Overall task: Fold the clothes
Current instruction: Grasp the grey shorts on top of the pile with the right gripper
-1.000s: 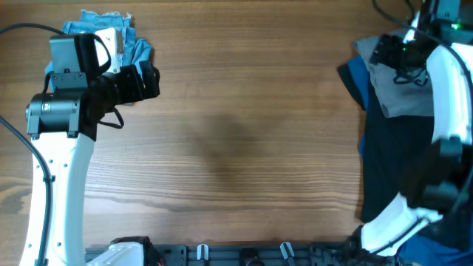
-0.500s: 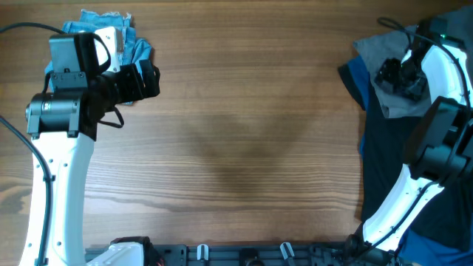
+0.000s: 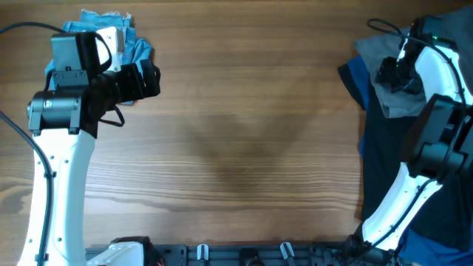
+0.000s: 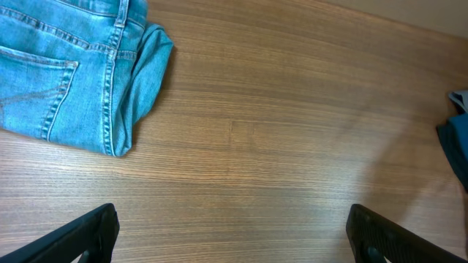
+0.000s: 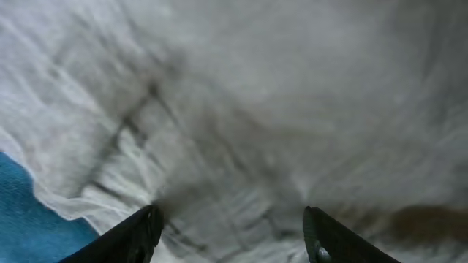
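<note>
The grey shorts [image 3: 392, 97] lie crumpled on top of the dark garments at the table's far right. They fill the right wrist view [image 5: 241, 109], blurred and very close. My right gripper [image 3: 389, 74] is open, right over the grey cloth, with both fingers [image 5: 230, 237] spread just above it. My left gripper [image 3: 148, 80] is open and empty at the far left, its fingers [image 4: 234, 237] over bare wood, beside the denim shorts.
Light-blue denim shorts [image 3: 103, 33] lie folded at the far left corner; they also show in the left wrist view [image 4: 69, 69]. A blue garment [image 3: 356, 77] and a large black garment [image 3: 388, 170] cover the right edge. The wooden table [image 3: 244, 140] lies between them.
My right gripper moved from the far edge down onto the grey shorts and has shifted slightly back over them. The left arm has not moved.
</note>
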`<state>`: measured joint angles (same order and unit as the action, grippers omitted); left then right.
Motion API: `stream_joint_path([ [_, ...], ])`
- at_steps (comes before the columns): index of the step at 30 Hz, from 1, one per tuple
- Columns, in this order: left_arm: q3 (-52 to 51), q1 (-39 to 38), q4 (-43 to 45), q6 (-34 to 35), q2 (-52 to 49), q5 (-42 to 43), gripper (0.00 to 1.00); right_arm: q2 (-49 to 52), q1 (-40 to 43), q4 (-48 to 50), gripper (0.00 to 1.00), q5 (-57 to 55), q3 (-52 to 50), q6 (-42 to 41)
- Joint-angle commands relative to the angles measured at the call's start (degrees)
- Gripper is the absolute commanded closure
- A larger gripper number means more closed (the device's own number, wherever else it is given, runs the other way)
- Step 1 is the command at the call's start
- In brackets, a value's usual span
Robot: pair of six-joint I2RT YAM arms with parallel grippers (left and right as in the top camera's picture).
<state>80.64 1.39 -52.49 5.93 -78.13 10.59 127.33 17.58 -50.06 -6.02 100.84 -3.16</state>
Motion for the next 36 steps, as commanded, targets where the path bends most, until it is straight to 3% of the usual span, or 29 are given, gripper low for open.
stream_joint_path([
  [1, 1.14, -0.37, 0.37, 0.55, -0.42, 0.92, 0.0, 1.16, -0.28, -2.45, 0.32, 3.52, -0.48, 6.4],
  [5, 1.11, -0.37, 0.42, 0.52, -0.42, 0.92, 0.0, 1.18, -0.37, -7.93, 0.24, 9.44, -1.4, 12.07],
  [8, 1.11, -0.37, 0.46, 0.52, -0.42, 0.92, 0.0, 1.51, -0.35, -6.56, 0.2, 3.72, -4.24, 5.22],
  [13, 1.11, -0.37, 1.01, 0.5, -0.42, 0.92, 0.0, 2.58, -0.35, -3.98, 0.31, -3.21, -5.6, 1.86],
  [18, 1.11, -0.37, 1.01, 0.52, -0.42, 0.92, 0.0, 2.43, -0.35, -3.3, 0.41, 6.05, -5.6, 13.97],
  [21, 1.14, -0.37, 1.03, 0.52, -0.42, 0.92, 0.0, 2.43, -0.26, -1.99, 0.4, 10.82, -5.33, 15.17],
  [25, 1.14, -0.37, 1.03, 0.52, -0.42, 0.92, 0.0, 2.32, -0.26, -0.24, 0.4, 12.15, -4.37, 10.27],
  [28, 1.14, -0.37, 1.01, 0.52, -0.42, 0.94, 0.0, -0.09, -0.24, -3.76, 0.37, 16.35, -1.9, 10.64],
  [31, 1.11, -0.37, 0.98, 0.55, -0.42, 0.94, 0.0, -6.69, 0.52, -8.79, 0.3, 16.61, -0.52, 2.71],
  [33, 1.14, -0.37, 0.98, 0.52, -0.42, 0.92, 0.0, -9.33, 2.36, -11.28, 0.18, 15.89, -0.52, -5.68],
  [36, 1.11, -0.37, 0.98, 0.52, -0.42, 0.94, 0.0, -9.25, 8.0, -14.86, 0.15, 15.89, -0.94, -16.85],
])
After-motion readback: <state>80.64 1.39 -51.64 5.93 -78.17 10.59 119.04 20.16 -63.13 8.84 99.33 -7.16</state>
